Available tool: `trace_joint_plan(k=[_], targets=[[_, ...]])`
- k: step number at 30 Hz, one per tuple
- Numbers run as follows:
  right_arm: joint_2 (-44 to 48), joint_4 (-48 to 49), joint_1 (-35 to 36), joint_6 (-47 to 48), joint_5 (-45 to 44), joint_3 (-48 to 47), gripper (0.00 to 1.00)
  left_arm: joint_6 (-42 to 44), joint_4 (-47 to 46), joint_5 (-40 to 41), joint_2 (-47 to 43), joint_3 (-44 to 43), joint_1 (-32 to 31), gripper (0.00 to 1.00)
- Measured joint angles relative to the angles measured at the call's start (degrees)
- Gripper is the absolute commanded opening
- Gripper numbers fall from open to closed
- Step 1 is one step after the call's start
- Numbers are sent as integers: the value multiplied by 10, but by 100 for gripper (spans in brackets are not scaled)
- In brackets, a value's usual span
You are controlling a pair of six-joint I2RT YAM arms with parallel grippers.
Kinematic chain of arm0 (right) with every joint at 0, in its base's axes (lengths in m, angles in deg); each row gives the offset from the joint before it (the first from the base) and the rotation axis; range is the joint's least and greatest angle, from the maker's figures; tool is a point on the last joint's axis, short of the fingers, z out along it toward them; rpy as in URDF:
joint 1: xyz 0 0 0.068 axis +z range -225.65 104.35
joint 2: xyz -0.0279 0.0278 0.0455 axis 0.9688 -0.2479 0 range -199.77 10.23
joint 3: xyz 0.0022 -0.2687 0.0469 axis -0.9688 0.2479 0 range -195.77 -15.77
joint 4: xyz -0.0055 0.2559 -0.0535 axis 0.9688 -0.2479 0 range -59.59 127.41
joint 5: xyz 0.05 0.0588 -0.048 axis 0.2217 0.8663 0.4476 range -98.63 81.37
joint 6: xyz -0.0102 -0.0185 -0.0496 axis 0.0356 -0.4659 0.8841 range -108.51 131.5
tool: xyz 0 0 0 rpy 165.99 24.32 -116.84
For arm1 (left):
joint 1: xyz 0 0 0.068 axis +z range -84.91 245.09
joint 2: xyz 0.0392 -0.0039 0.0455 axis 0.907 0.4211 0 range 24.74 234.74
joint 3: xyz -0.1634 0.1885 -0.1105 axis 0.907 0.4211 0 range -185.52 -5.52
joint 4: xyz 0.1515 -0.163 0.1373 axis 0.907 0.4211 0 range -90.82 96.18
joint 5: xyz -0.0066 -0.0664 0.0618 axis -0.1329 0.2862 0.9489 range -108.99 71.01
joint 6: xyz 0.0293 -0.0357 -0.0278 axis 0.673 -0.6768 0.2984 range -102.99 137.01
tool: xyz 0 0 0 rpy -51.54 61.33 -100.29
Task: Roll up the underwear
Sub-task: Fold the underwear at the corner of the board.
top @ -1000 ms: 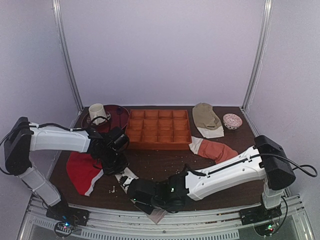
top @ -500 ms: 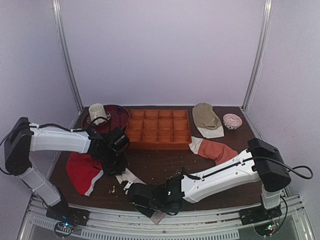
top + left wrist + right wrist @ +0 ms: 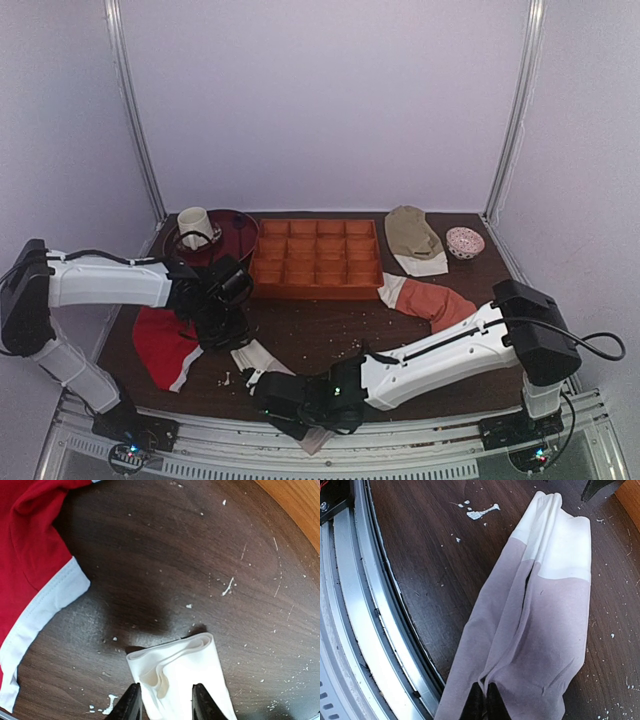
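Underwear [image 3: 555, 605] sits at 6 o'clock on the bench [image 3: 330, 325], folded lengthwise into 1 narrow strip. Its white waistband end points toward 11 o'clock and its pinkish end reaches the near rail. Right tool [image 3: 485, 700]: fingers pressed together, clamped on the pinkish end. Left tool [image 3: 165, 704]: fingers apart, straddling the waistband end without pinching it. Judgement on the step: the strip looks ready for rolling. It would go best with the cloth drawn clear of the rail and flat on the bench, and with 1 end pinned while the other is turned over itself. Keep the tension light, so the long folds do not splay, and the edges lined up, so the bundle comes out even. The risk is the loose waistband end sliding or unfolding. Count: 1 underwear, 2 tools. 1 red garment [image 3: 165, 345] at 8 o'clock, 1 orange-rust garment [image 3: 432, 300] at 3 o'clock, 1 khaki garment [image 3: 415, 240] at 1 o'clock. 1 orange tray [image 3: 317, 293] at 12 o'clock, 1 dark plate [image 3: 238, 232] carrying 1 cup [image 3: 194, 224] at 10 o'clock, 1 small bowl [image 3: 465, 242] at 2 o'clock.
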Motion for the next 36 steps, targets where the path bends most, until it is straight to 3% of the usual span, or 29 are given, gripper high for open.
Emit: trace_joint_plan(k=[18,28,36], targets=[[-2,-2,0,1,1,-8,0,-23,24,-51,-19,23,-4,35],[-2,-2,0,0,1,-8,0,-24,23,-62,14,6,-5,35],[-2,-2,0,0,0,-7,0,-24,23,-62,29,-4,-5,22]])
